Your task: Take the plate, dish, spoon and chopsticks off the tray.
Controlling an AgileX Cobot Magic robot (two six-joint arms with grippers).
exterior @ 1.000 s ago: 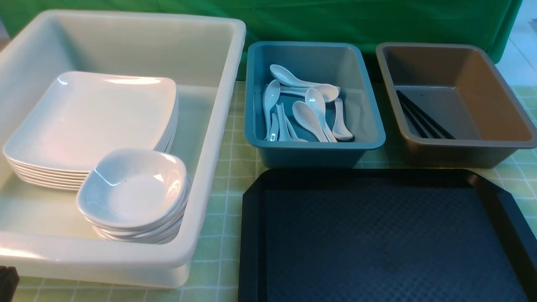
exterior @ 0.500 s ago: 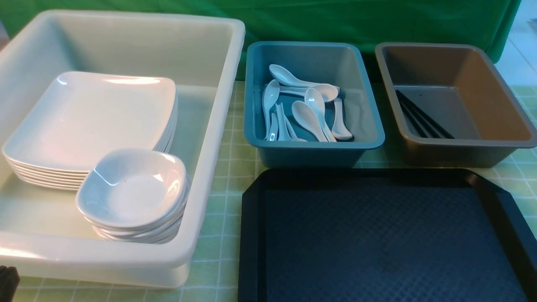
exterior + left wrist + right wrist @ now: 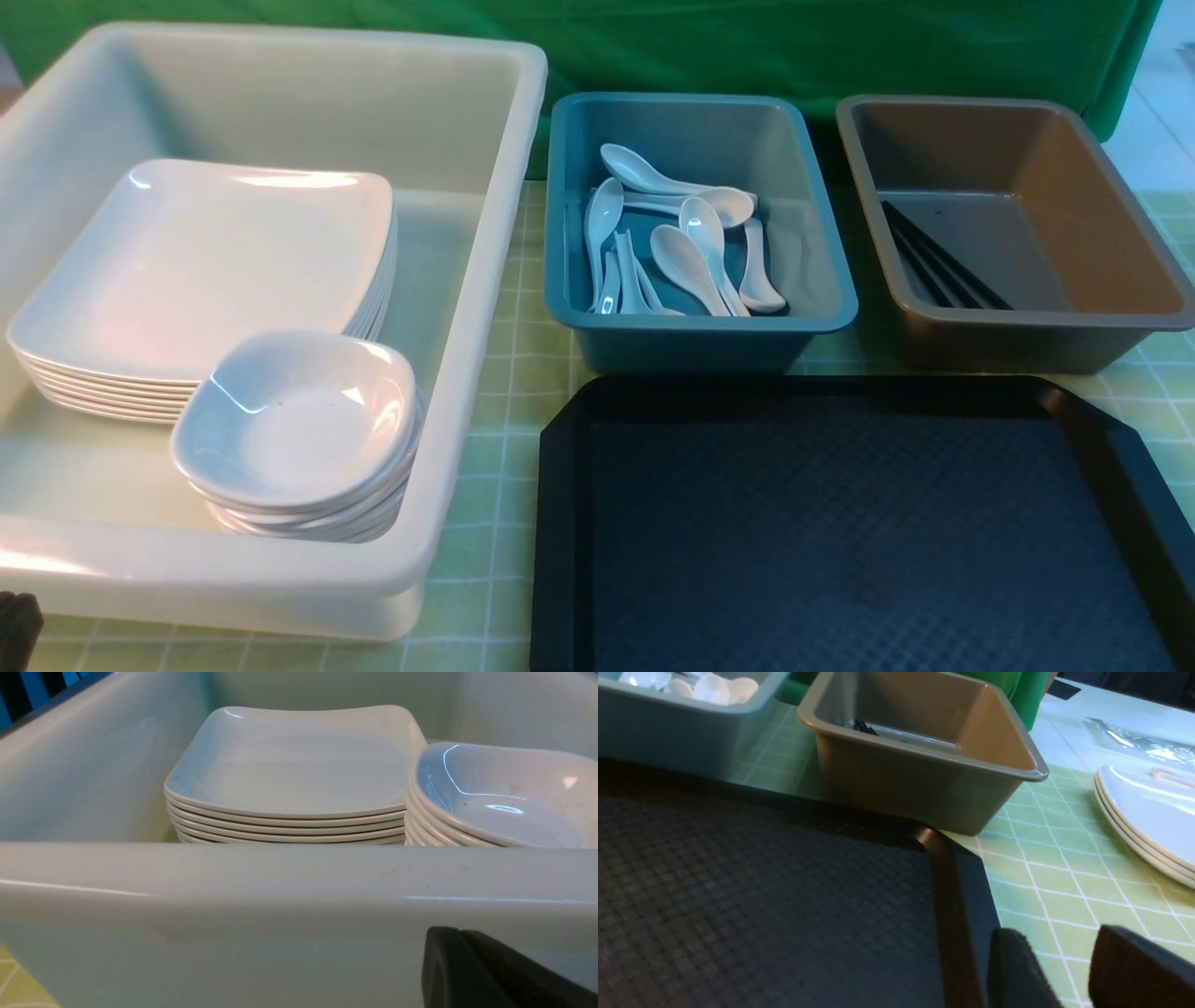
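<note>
Front view: I see the tray [image 3: 859, 532] bare at the tabletop's near right; plate [image 3: 201, 266] tops its stack in the white tub [image 3: 467, 308], spoons [image 3: 686, 252] in the teal tub, chopsticks [image 3: 938, 257] in the brown. Left wrist: left gripper [image 3: 472, 970] together, empty; glazed plates look slippery, best pinched by the rim. Right wrist: right gripper [image 3: 1064, 970] apart, empty.

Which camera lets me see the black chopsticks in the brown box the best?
The front view. There the chopsticks lie in plain sight on the floor of the brown tub, along its left wall. The right wrist view shows only a dark tip over the tub's rim. The left wrist view shows none.
</note>
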